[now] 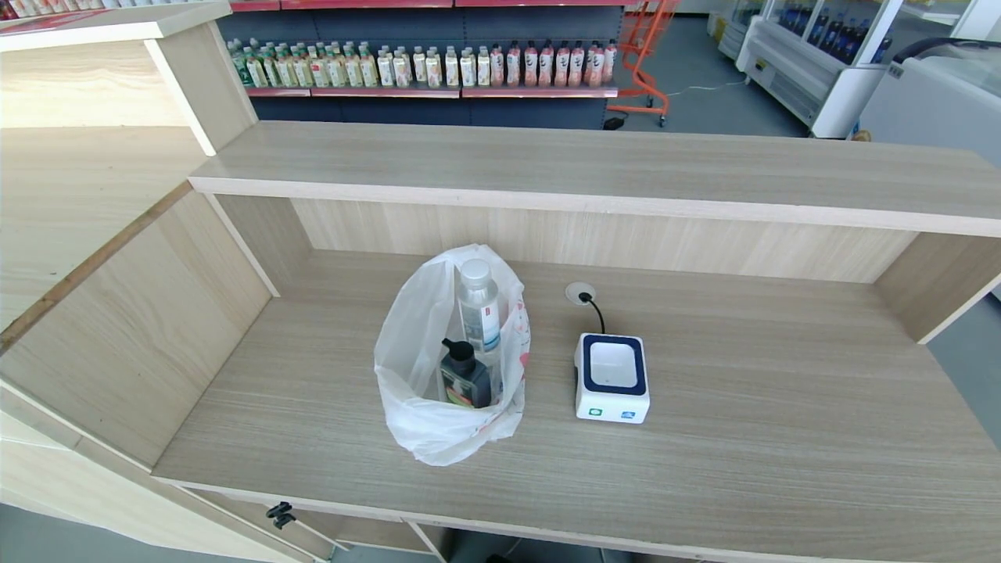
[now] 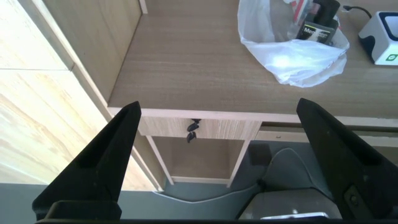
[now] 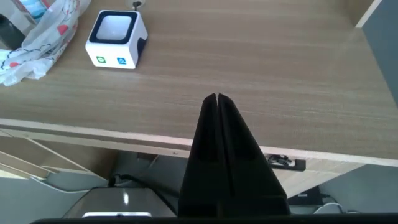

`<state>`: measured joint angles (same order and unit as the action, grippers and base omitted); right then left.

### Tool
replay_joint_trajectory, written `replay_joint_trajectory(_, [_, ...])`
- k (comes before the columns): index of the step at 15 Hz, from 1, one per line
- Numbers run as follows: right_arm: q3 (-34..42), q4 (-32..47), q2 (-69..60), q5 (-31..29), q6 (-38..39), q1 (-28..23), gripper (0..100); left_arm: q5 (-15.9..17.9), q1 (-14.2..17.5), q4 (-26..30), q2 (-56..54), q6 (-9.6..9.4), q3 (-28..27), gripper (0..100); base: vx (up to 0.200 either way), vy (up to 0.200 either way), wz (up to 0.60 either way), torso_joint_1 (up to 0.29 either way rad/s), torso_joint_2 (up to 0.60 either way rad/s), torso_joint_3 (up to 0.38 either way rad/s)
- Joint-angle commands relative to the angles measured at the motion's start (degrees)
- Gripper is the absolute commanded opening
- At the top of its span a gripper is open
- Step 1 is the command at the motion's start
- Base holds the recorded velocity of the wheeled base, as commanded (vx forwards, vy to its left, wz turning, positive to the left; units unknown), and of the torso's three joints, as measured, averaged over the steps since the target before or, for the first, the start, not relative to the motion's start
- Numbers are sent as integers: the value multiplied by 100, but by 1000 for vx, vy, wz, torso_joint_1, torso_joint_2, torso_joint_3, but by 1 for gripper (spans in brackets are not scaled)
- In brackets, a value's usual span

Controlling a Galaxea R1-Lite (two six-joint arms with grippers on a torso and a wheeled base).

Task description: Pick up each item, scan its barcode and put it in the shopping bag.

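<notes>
The left gripper (image 2: 219, 111) hangs empty, fingers spread wide, off the light wooden counter's (image 1: 743, 407) front edge. On the counter, a translucent white plastic shopping bag (image 1: 407, 352) holds a clear white-capped bottle (image 1: 478, 309) and a dark pump bottle (image 1: 464, 377). Just beside it sits a white box scanner with a dark blue frame (image 1: 612, 377). The right gripper (image 3: 216, 102) is empty, fingers pressed together.

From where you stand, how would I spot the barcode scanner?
Look at the long wooden counter. Near its middle stands a white shopping bag; the scanner sits just right of it. It is a small white box with a dark-framed window on top.
</notes>
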<state>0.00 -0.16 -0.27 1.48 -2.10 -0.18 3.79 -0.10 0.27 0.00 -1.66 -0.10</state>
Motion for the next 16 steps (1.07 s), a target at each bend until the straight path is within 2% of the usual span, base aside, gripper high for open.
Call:
replay_joint_trajectory(1, [0,-2,27,2,-1,1,0,-1,1,0,9,-1,1,100,0,0,0,0,0,0])
replay_joint_trajectory(2, [0,-2,27,2,-1,1,0,-1,1,0,9,8,1,100,0,0,0,0,0,0])
replay_joint_trajectory(8, [0,-2,27,2,-1,1,0,8,1,0,0,-36,1,100,0,-200,0,3,5,2])
replay_joint_trajectory(16, [0,-2,27,2,-1,1,0,-1,1,0,9,-10,1,100,25,0,0,0,0,0])
